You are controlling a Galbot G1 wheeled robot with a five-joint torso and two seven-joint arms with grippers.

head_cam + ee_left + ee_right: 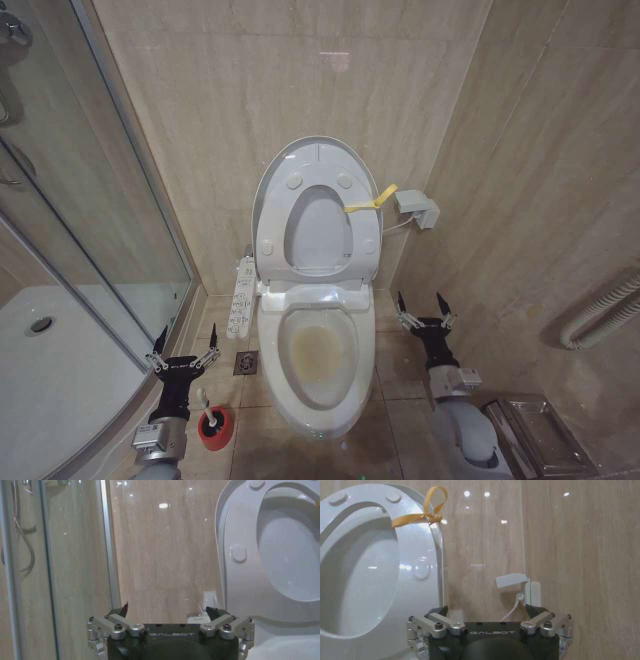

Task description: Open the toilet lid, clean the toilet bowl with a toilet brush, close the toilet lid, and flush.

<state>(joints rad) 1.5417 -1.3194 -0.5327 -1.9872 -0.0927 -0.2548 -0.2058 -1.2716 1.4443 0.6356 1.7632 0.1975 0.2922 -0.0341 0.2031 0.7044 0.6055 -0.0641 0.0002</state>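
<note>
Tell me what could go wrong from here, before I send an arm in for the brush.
The toilet brush stands in its red holder right beside the open left gripper, so a careless descent might tip it. The toilet lid and seat stand raised, tied with a yellow band; a bump could drop them over the stained toilet bowl.

one toilet bowl [318, 352], one toilet lid [272, 190] and one toilet brush [212, 418]. two hands: left hand [184, 344], right hand [422, 305].
</note>
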